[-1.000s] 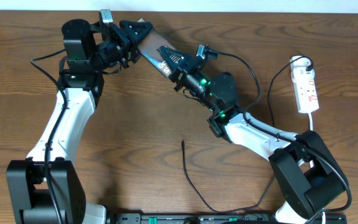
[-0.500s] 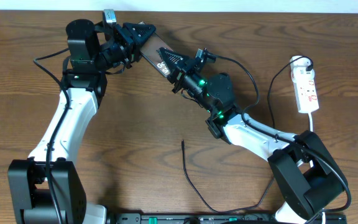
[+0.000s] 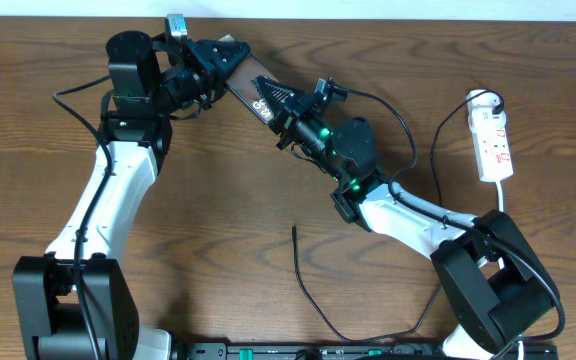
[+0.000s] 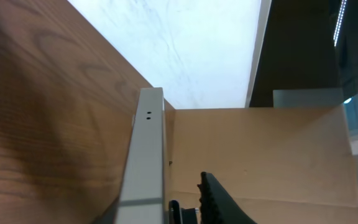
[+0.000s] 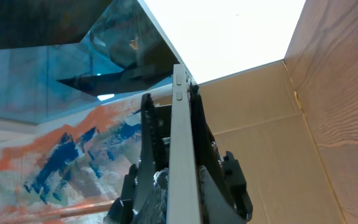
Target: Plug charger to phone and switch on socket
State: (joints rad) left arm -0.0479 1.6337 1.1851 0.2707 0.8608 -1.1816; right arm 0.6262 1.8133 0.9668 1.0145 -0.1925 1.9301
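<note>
The phone (image 3: 251,78) is held tilted in the air at the back centre, between both grippers. My right gripper (image 3: 274,100) is shut on its lower end; in the right wrist view its grey edge (image 5: 182,143) runs between the clamped black jaws (image 5: 178,205). My left gripper (image 3: 220,55) straddles the upper end. In the left wrist view the phone's edge (image 4: 145,155) stands beside one toothed finger (image 4: 219,202), with a gap between them. The charger cable's free tip (image 3: 294,231) lies on the table. The white socket (image 3: 495,146) lies at the right, with a black plug (image 3: 492,101) at its far end.
The thin charger cable curves from its tip down to the front edge (image 3: 343,337) and back up near the right arm's base (image 3: 493,290). The left arm's base (image 3: 68,310) stands front left. The wooden table (image 3: 218,200) lies under both arms.
One second ago both grippers and the phone were almost where they are now. The arms have hardly moved in the last half second, but my left gripper is closing.
</note>
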